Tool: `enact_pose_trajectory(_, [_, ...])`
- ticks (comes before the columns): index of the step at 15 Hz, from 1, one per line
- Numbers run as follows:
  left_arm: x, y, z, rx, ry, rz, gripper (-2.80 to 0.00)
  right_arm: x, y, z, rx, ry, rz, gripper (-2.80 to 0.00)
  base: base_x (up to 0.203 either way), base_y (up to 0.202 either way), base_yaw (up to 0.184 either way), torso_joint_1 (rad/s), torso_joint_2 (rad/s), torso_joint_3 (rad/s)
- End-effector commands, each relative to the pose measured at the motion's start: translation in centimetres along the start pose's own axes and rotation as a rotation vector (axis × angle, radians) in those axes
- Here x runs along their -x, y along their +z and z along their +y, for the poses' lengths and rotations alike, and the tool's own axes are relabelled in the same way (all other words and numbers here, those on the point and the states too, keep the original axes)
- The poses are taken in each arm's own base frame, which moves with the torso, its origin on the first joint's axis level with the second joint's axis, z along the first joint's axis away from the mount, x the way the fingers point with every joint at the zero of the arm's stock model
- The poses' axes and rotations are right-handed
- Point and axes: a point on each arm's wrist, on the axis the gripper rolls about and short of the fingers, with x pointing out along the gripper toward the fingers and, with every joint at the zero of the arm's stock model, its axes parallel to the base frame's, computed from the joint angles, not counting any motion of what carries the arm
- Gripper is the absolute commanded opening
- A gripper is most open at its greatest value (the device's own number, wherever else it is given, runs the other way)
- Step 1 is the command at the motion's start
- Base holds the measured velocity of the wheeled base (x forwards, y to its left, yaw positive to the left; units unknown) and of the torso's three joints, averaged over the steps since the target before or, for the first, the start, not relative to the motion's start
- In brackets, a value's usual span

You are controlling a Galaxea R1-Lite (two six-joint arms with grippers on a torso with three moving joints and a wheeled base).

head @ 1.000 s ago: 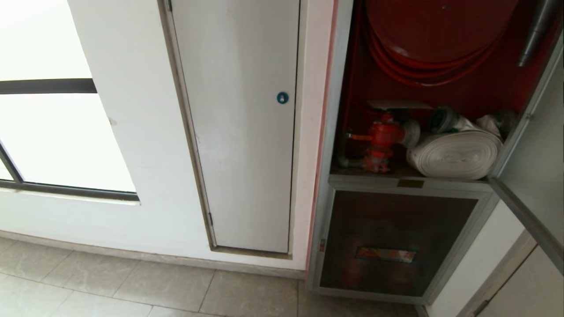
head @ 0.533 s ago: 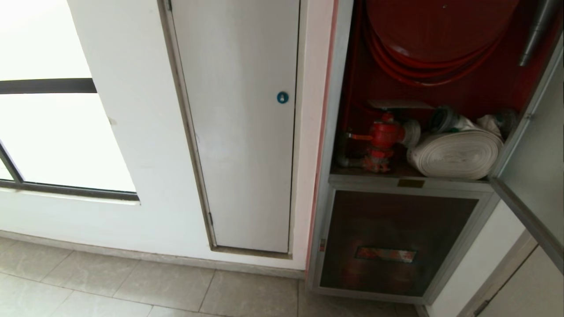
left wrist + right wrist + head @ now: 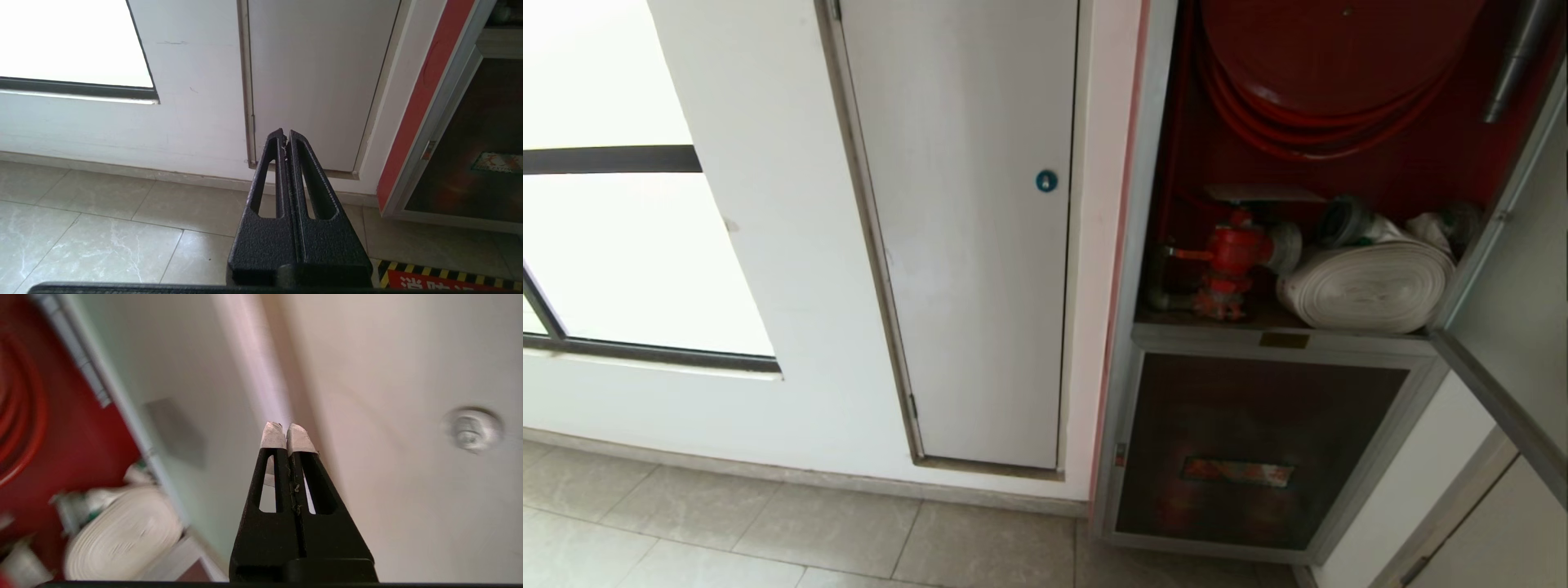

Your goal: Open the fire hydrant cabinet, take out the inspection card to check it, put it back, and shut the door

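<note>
Head view: door swung open (white hose roll inside).

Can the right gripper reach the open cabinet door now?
Probably yes: the right gripper, shut and empty, points at the door swung out beside the white hose roll, with nothing between them.

I read the fire hydrant cabinet as silver-framed with a red lining. Its hose coil is red, the hydrant valve red, the rolled hose off-white. The lower panel is dark with an orange label. The neighbouring door is plain white with a round blue lock. Floor tiles are beige-grey. A yellow-and-black striped strip borders red floor marking. The left gripper is textured black; the right gripper is black with white tips.
</note>
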Motion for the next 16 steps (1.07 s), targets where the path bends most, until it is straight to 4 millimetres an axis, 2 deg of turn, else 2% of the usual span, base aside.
enact_pose_trajectory(1, [-0.1, -0.2, 0.0, 0.0, 0.001, 0.007, -2.8, 0.9, -0.2, -0.8, -0.022, -0.034, -0.067, -2.8, 0.0, 0.0, 0.0, 0.0, 0.0, 0.0])
enact_pose_trajectory(3, [0.0, -0.2, 0.0, 0.0, 0.001, 0.006, -2.8, 1.7, -0.3, -1.2, -0.036, -0.042, -0.105, -2.8, 0.0, 0.0, 0.0, 0.0, 0.0, 0.0])
enact_pose_trajectory(6, [0.0, -0.2, 0.0, 0.0, 0.0, 0.006, -2.8, 1.7, -0.6, -1.3, -0.039, -0.047, -0.1, -2.8, 0.0, 0.0, 0.0, 0.0, 0.0, 0.0])
enact_pose_trajectory(9, [-0.1, -0.2, 0.0, 0.0, 0.001, 0.007, -2.8, 0.8, -1.2, -1.4, -0.038, -0.057, -0.072, -2.8, 0.0, 0.0, 0.0, 0.0, 0.0, 0.0])
enact_pose_trajectory(16, [0.0, -0.2, 0.0, 0.0, 0.0, 0.006, -2.8, -0.4, -0.9, -1.3, -0.054, -0.053, -0.104, -2.8, 0.0, 0.0, 0.0, 0.0, 0.0, 0.0])
